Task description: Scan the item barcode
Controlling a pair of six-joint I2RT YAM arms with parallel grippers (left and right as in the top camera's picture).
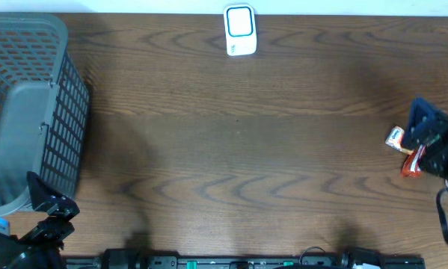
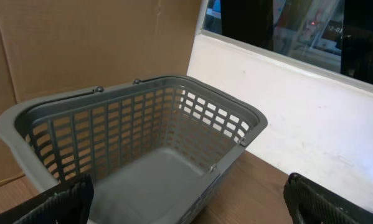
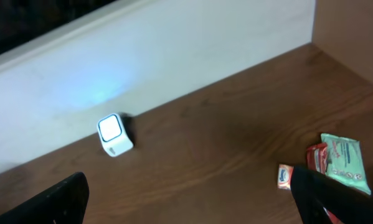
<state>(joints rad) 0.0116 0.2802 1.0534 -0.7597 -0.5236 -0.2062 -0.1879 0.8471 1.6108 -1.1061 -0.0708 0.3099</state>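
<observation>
While nothing has yet been picked up, the left end effector (image 2: 186, 186) hangs over the near left corner of the counter (image 1: 238, 157), its fingers spread wide and holding nothing. It sits just beside the grey basket (image 1: 29, 112), and its wrist view looks straight into the empty mesh tub, probably set there to receive goods once they are scanned. Across the near side, by the right edge, the right end effector (image 3: 189, 180) hovers with its fingers likewise wide apart and empty. It is poised over a small cluster of goods lying flat on the wood: an orange-and-white packet (image 3: 284, 176), a red packet (image 3: 317, 158) and a green-and-white pack of wipes (image 3: 345, 162), close together, the red one against the wipes. Which of them is the item to be scanned cannot be told, and no barcode is legible in any view. At the far edge, near the middle and well apart from both arms, the white scanner (image 1: 239, 30) stands against the pale wall (image 3: 174, 50). Its blue-rimmed window is turned up and out over the wood, apparently so that either arm can present a package to it. The job looks to be at its very start, with the right arm best placed to make the first grasp.
</observation>
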